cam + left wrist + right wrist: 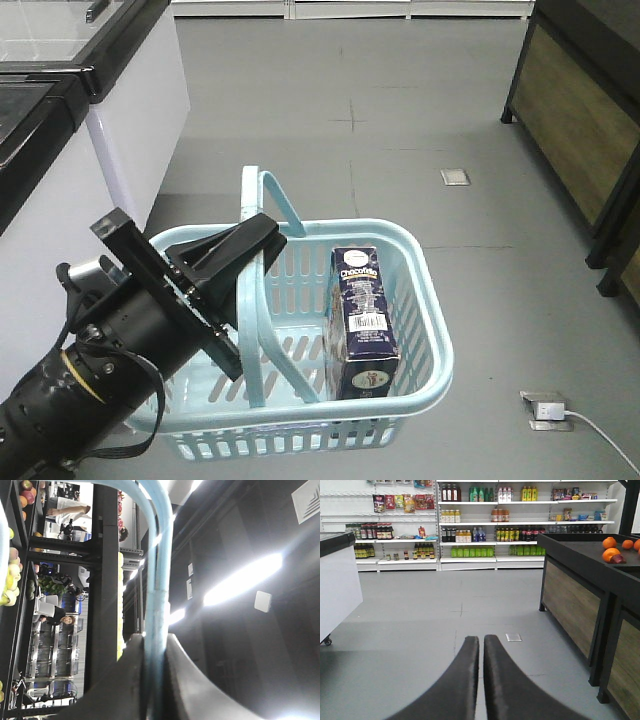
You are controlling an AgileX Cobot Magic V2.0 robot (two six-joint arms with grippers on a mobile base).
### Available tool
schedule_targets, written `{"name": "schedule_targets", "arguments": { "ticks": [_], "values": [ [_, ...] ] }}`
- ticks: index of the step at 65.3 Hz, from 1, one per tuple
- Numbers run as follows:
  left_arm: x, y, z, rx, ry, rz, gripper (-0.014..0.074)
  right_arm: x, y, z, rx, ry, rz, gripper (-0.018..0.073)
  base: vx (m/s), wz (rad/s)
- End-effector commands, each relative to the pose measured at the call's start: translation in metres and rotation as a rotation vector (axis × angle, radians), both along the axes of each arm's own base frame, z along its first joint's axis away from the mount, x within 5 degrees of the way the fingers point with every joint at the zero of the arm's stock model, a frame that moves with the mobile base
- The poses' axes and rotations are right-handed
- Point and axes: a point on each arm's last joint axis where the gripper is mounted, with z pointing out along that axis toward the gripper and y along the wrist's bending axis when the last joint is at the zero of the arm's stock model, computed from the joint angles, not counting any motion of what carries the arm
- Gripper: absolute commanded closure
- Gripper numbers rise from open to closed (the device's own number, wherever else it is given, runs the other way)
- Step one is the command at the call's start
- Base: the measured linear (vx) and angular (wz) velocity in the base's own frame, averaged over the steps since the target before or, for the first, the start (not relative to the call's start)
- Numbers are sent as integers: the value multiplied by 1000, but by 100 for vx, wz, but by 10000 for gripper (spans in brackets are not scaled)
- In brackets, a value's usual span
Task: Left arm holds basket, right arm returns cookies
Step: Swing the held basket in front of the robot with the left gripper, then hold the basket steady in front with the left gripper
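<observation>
Left hand (262,240) clenched on the basket (428,300); cookies (362,320) stand inside it; right hand (481,642) clenched, empty; returning not yet begun.

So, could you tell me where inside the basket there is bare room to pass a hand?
The basket floor is bare between the upright cookie box and the left wall, under the raised handles. That side is crowded above: the left end effector clamps the handles. On the other side, the box stands close to the right wall.
</observation>
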Motion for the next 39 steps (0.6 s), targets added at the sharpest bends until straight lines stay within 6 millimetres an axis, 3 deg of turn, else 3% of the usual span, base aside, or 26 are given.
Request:
{"name": "schedule_targets", "arguments": {
  "ticks": [1, 39],
  "values": [
    [-10, 8, 39, -197, -221, 8, 601, 0, 0, 1, -15, -65, -1, 565, 0, 0],
    [-29, -9, 40, -202, -193, -59, 601, 0, 0, 1, -15, -65, -1, 565, 0, 0]
  ]
}}
